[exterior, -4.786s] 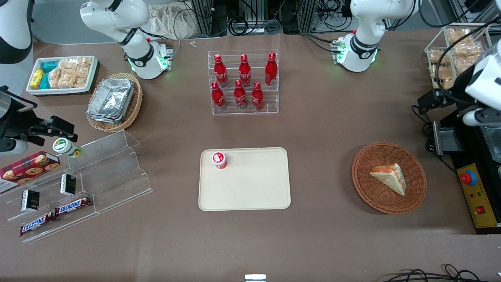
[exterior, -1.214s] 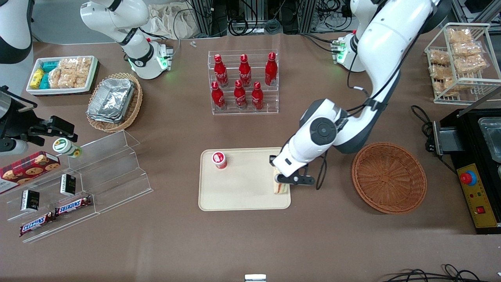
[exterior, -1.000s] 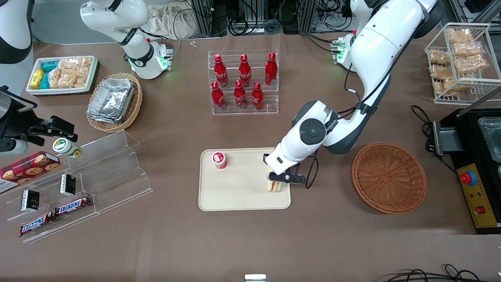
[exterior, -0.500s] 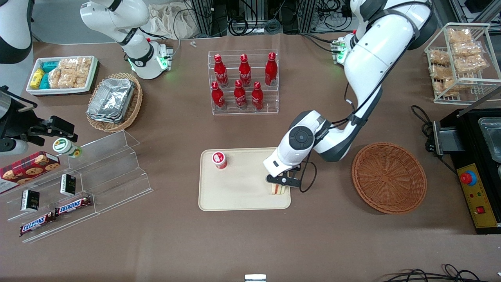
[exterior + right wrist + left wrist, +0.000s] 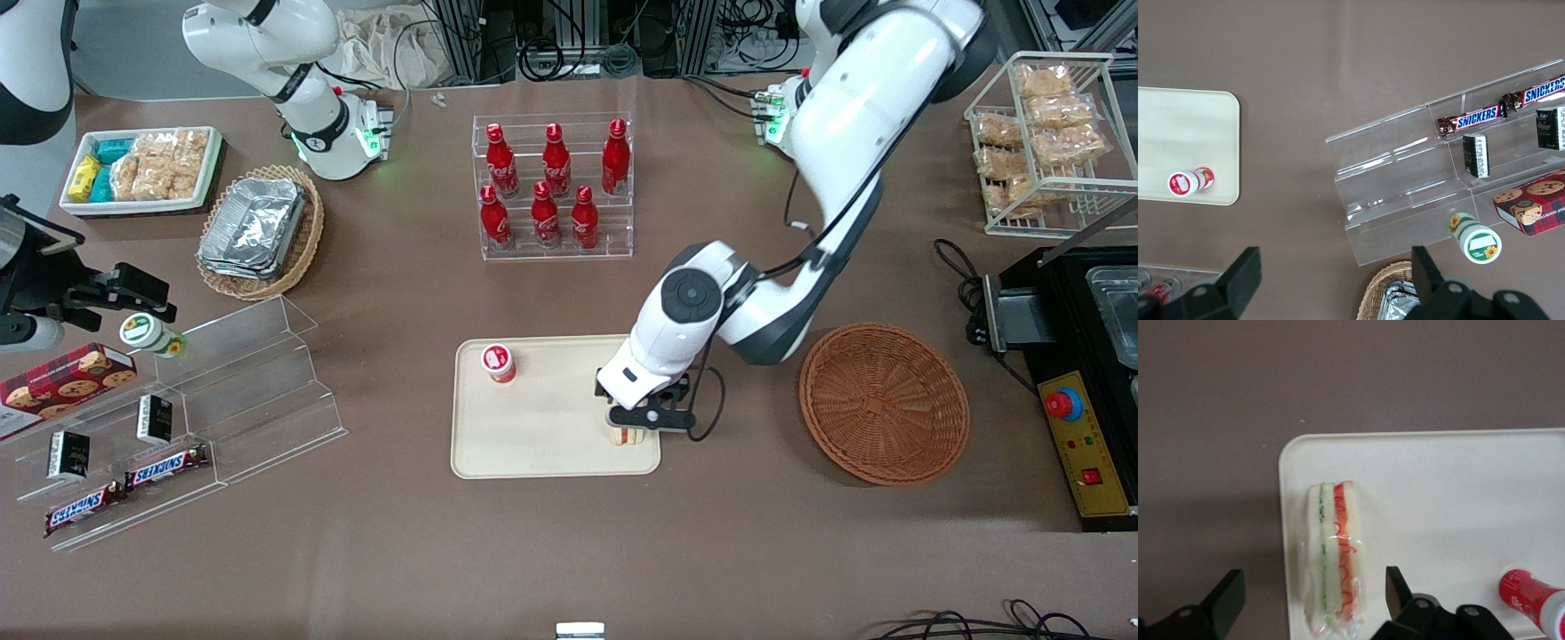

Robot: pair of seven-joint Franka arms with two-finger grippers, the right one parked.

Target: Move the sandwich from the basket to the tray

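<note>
Now the brown desk carries the cream tray, with the empty wicker basket toward the working arm's end. On the tray's basket-side edge the sandwich stands on edge, apart from the red-capped bottle. The gripper hovers over it, jaws spread apart either side, not touching.

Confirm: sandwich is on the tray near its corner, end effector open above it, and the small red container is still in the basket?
Not quite. The small red container stands on the tray, not in the basket, which the front view shows holding nothing. The rest holds: the sandwich sits near the tray's corner, and the left wrist view shows the end effector open above it.
</note>
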